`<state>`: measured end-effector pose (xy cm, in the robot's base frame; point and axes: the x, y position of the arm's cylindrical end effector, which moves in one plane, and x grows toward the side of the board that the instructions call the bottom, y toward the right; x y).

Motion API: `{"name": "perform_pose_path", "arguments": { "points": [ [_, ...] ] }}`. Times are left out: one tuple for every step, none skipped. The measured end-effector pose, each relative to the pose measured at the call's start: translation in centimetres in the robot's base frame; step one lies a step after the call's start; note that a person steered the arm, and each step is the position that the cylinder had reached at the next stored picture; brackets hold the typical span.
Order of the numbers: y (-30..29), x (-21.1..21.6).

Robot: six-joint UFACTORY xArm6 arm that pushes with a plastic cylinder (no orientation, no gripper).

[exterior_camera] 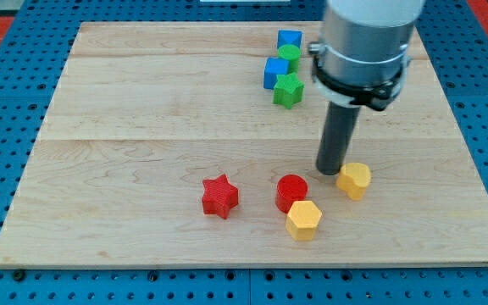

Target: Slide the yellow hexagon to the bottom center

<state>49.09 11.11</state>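
The yellow hexagon (303, 220) lies near the board's bottom edge, a little right of centre, touching the red cylinder (291, 192) above and to its left. My tip (329, 170) rests on the board up and to the right of the hexagon, apart from it. A second yellow block (354, 180), rounded in shape, sits just to the right of my tip, close to or touching it. The arm's grey body hides the board's upper right part.
A red star (219, 196) lies left of the red cylinder. Near the view's top sit a blue block (290, 40), a green cylinder (289, 56), a blue cube (274, 72) and a green star (287, 90), clustered together. The wooden board (142, 127) lies on a blue pegboard.
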Motion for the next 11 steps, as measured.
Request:
{"name": "perform_pose_path", "arguments": {
  "points": [
    [0.0, -1.1],
    [1.4, 0.4],
    [0.8, 3.8],
    [0.6, 0.5],
    [-0.1, 4.7],
    [-1.0, 8.5],
    [-7.0, 8.9],
    [-9.2, 8.7],
    [-8.9, 6.5],
    [-13.6, 7.7],
    [-16.4, 10.5]
  ]
}}
